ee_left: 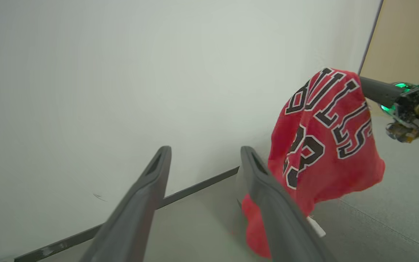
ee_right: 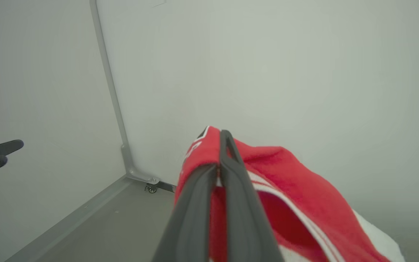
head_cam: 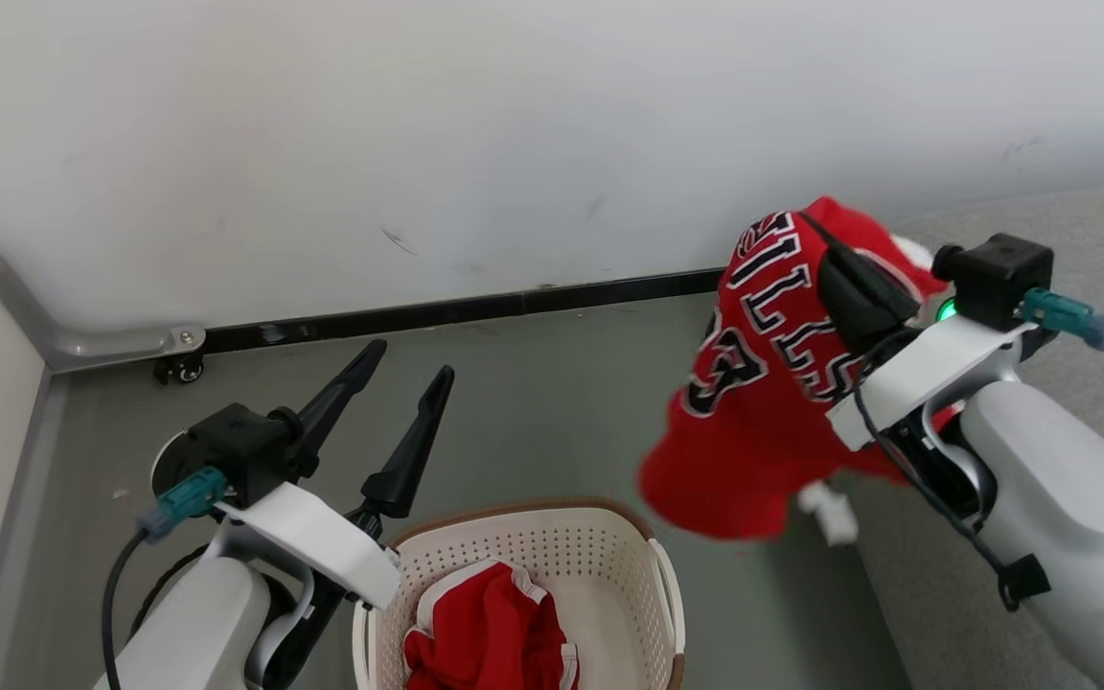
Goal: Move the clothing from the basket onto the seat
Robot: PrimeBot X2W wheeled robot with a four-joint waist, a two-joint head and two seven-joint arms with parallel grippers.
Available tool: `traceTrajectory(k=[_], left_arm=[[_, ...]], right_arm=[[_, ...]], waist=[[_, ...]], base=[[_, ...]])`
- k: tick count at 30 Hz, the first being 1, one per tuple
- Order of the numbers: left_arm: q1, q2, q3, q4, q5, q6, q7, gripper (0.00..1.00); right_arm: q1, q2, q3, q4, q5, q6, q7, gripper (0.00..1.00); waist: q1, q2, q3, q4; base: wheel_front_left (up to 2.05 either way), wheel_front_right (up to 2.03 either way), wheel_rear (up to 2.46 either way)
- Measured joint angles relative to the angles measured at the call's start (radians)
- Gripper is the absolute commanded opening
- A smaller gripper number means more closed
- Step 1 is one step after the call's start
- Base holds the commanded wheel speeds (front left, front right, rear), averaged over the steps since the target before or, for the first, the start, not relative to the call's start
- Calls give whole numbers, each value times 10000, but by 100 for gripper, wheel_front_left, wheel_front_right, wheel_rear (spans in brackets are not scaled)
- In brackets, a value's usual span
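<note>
The one text that reads is on the red jersey (ee_left: pixel 340 174). In the left wrist view its black, white-edged block letters spell "BULLS" (ee_left: pixel 331 105), slanting down the cloth from its top fold. Below them stands a number, creased, with only its "3" legible. In the head view the same jersey (head_cam: pixel 753 431) carries the word sideways (head_cam: pixel 792 307). There its last letters, "LLS", are plain and its first are bent over the fold, and only the "3" (head_cam: pixel 726 376) of the number is clear. In the right wrist view a white-edged scrap of a letter shows, too little to read.
</note>
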Motion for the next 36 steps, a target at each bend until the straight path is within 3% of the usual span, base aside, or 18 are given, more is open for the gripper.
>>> traceTrajectory(k=[22, 36], left_arm=[[-3, 6, -2192, -1569, 205, 0, -4, 100], [-5, 155, -2842, -2080, -48, 0, -4, 100]], right_arm=[[776, -779, -1352, -360, -428, 0, -12, 0], [1683, -1012, -2169, -909, -784, 0, -17, 0]], waist=[[0, 0, 43, -664], [0, 0, 69, -1375]], base=[[0, 0, 0], [0, 0, 0]])
